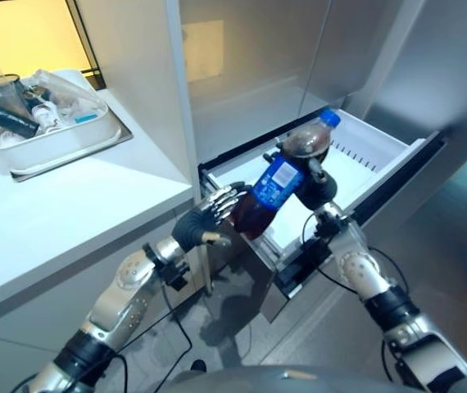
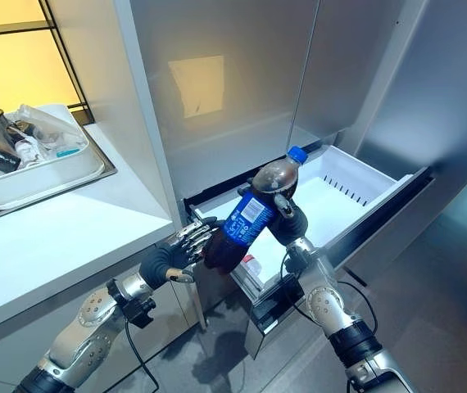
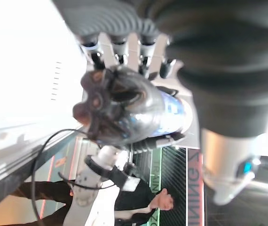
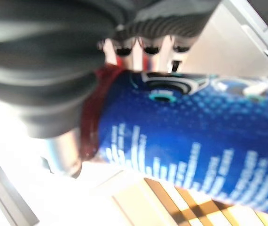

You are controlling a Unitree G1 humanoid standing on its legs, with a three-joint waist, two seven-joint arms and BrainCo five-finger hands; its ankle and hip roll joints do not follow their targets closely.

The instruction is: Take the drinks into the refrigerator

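Bottle (image 1: 276,187) — one, between right hand (image 1: 314,182) and left hand (image 1: 210,214), apparently gripped.

Bottle (image 1: 276,190): dark cola, blue label w/ blue cap; drawer (image 1: 364,155) white.

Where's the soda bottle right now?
The soda bottle is in mid-air, tilted, above the front edge of the open white drawer, gripped by the right hand, with the left hand at its base.

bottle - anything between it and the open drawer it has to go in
Nothing visible does. The bottle, held by the right hand with the left hand at its base, hangs tilted over the front edge of the drawer, whose white inside lies open just behind it.
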